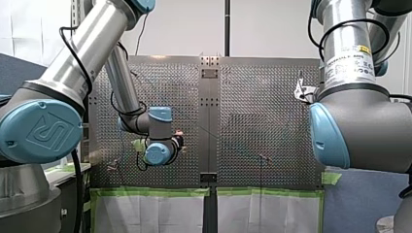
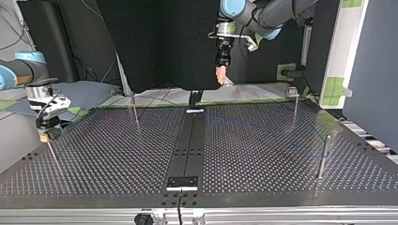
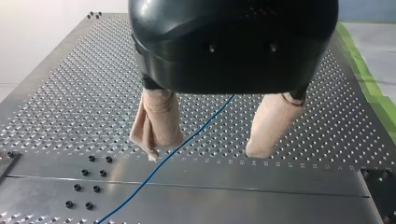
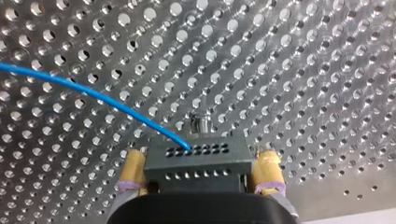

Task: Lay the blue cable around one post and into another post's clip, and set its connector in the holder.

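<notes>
In the top view, my right arm enters at the upper left and bends downward, so that my right gripper (image 2: pixel 46 136) sits low over the left edge of the perforated table (image 2: pixel 263 154). In the right wrist view, its yellow-padded fingers (image 4: pixel 133 163) are clamped on both sides of a black connector (image 4: pixel 196 163). The blue cable (image 4: pixel 93 93) leaves the connector's face and arcs away over the holes.

My left arm enters at the top view's upper right (wrist pointing straight down). My left gripper (image 2: pixel 220 78) hangs high over the table's far edge, at upper centre. Its beige fingers (image 3: pixel 159 121) are spread wide and hold nothing. The cable runs through the gap between them, close to one fingertip.
</notes>
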Motion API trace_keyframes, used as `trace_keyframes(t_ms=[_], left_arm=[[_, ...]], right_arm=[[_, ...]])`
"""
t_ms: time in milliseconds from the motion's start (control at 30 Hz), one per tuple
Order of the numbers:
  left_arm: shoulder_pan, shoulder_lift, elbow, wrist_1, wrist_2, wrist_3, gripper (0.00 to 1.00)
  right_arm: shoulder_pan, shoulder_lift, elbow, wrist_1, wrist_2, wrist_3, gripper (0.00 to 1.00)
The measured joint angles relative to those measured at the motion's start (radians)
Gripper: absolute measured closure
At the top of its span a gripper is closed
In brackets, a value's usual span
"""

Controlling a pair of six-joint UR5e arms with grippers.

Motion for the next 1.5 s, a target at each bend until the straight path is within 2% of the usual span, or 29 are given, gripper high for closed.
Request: trace_keyframes(t_ms=[967,1500], left_arm=[[0.000,0.000,-0.001,-0.003,-0.002,0.000,0.00],[0.013,0.000,-0.017,0.000,-0.001,0.000,0.00]], right_arm=[[0.000,0.000,0.000,0.014,0.089,0.002,0.00],[0.000,-0.001,0.000,0.034,0.181,0.003,0.00]])
